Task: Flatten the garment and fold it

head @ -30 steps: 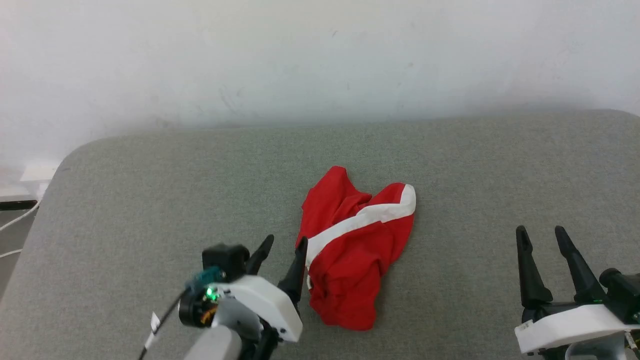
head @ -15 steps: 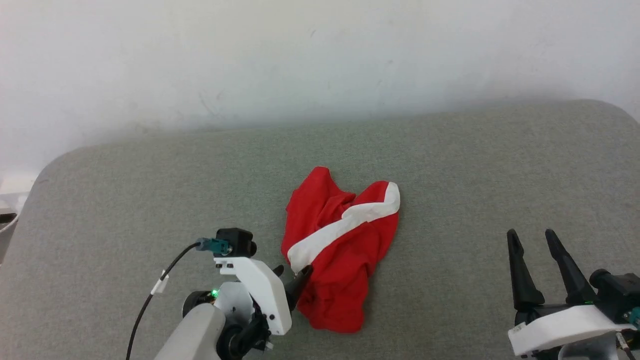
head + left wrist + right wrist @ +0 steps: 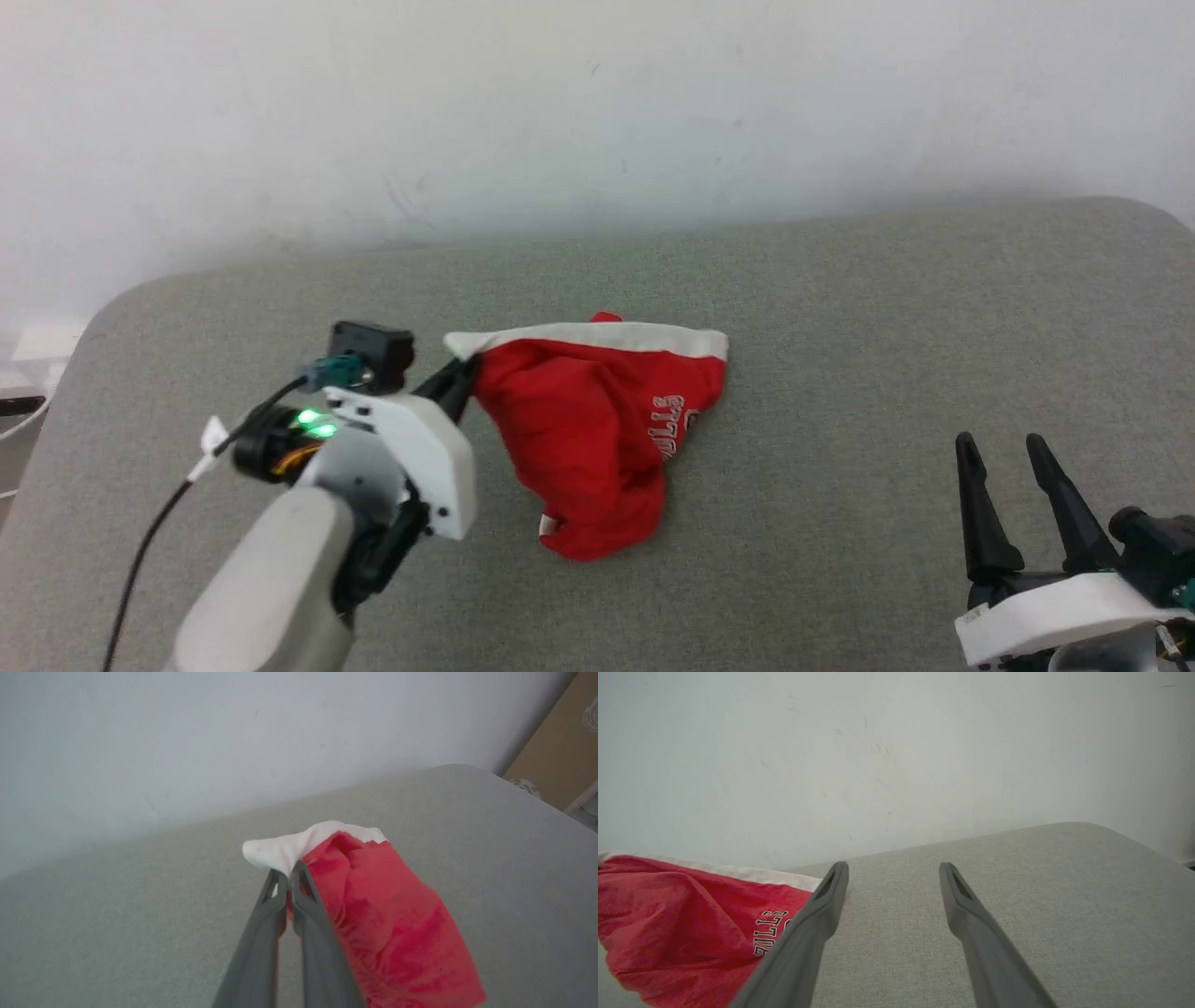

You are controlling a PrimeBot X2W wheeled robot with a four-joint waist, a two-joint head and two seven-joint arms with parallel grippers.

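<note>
- left gripper (image 3: 462, 375): fingers are pinched together on the white corner of the garment (image 3: 597, 439). In the left wrist view the tips (image 3: 285, 879) clamp right where the white edge meets the red cloth (image 3: 387, 924).
- that pinched corner looks held up off the desk (image 3: 840, 308), and the rest of the shorts sag down and to the right from it.
- the white trim (image 3: 597, 334) runs along the far edge, from the fingers out to the right corner.
- the red part bunches into a rough triangle, with its near tip lying on the desk and a tiny white tag (image 3: 551, 525) showing there.
- white lettering (image 3: 670, 425) sits sideways on the right side. From the right wrist it reads "BULLS" (image 3: 768, 931).
- right gripper (image 3: 1001, 448): fingers are spread apart with nothing between them (image 3: 893, 868). It's parked at the near right, well apart from the garment.
- the garment sits around the middle of the grey desk, a bit left of centre.
- a plain white wall (image 3: 597, 121) is behind it.
</note>
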